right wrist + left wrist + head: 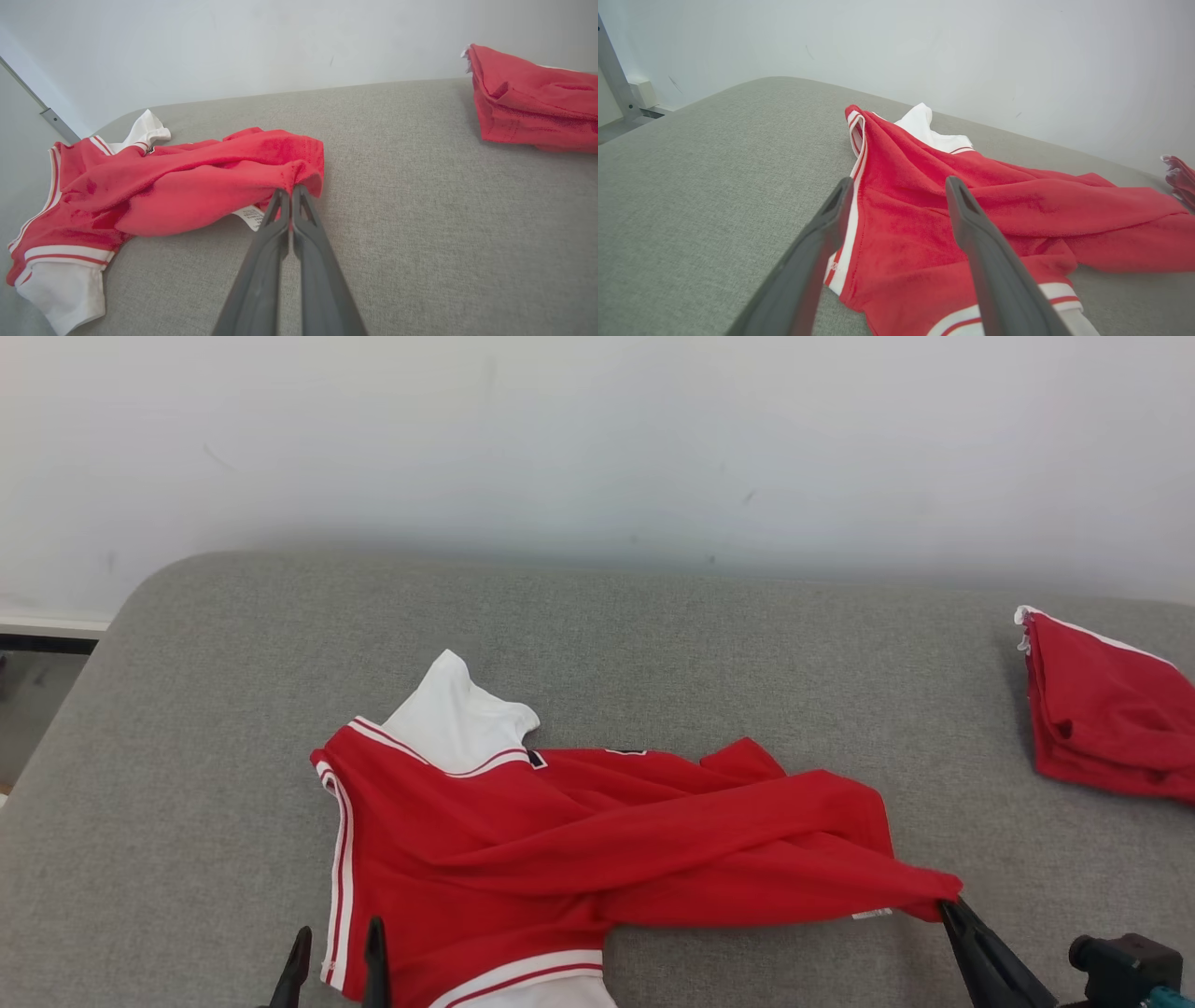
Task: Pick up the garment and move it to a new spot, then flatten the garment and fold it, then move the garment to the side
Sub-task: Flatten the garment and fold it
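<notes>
— Grey woven cushion [653,635], white wall [597,429]. What lies there?
— Crumpled red-and-white garment [579,840], centre; right gripper [946,903] low, pinching its soft corner, left gripper [339,930] spread wide over its striped edge.

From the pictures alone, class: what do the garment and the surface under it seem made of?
Garment: soft matt knit, perhaps fleece or terry; fuzzy nap, limp folds. Surface: grey woven upholstery fabric, matt; fine weave grain shows.

garment [523,859]: hem past bottom edge | red cloth [1111,728]: past right edge | label [250,217]: print illegible
</notes>
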